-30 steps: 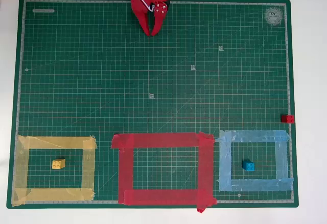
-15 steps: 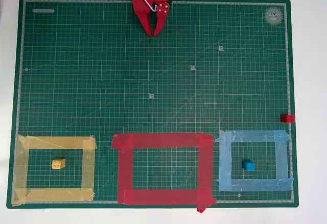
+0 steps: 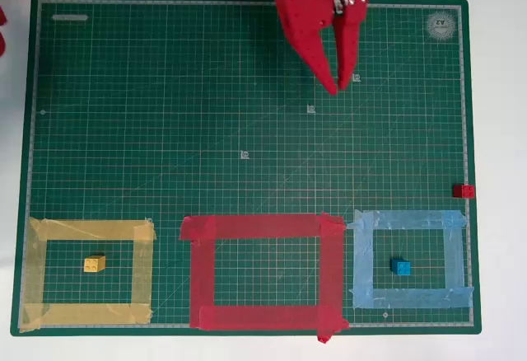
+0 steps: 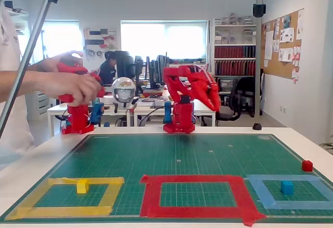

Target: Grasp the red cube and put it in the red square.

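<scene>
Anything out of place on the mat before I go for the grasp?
The red cube sits at the green mat's right edge, outside every outline, while the yellow block and blue block sit inside matching outlines. The red square has a loose tape tail.

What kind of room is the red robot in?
Probably an office or lab. Behind the robot's table there are desks with computer monitors, shelves of red binders and a cork noticeboard with pinned papers. The robot sits at the edge of a green cutting mat.

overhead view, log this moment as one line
gripper: closed, empty, top right | red cube: mat's right edge | red square: empty
</scene>
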Available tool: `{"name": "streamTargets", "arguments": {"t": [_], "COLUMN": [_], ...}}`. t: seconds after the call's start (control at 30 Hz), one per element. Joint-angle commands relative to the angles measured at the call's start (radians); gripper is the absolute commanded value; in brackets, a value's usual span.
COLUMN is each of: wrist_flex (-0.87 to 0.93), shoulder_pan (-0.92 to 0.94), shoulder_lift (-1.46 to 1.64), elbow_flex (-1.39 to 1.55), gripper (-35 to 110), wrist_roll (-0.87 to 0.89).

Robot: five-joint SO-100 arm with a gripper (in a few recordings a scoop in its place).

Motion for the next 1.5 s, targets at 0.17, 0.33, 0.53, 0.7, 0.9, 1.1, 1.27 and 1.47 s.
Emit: {"name": "streamTargets", "arguments": {"t": [0.17,0.33,0.53,0.7,0.9,1.1,1.27,1.47], "wrist_flex": [-1.127,-1.169,-1.172,-1.173,-1.173,-1.164,-1.134,-1.120], "shoulder_pan": [-0.170,-0.229,-0.273,-0.293,-0.305,-0.305,-0.305,-0.298], "shoulder_lift": [-0.491,-0.813,-1.157,-1.387,-1.555,-1.694,-1.746,-1.750], "elbow_flex": [0.176,-0.041,-0.393,-0.643,-0.824,-0.980,-1.088,-1.124], "gripper": [1,1,2,2,2,5,9,17], "wrist_roll": [-0.075,-0.084,-0.083,-0.078,-0.077,-0.052,-0.015,0.011]}}
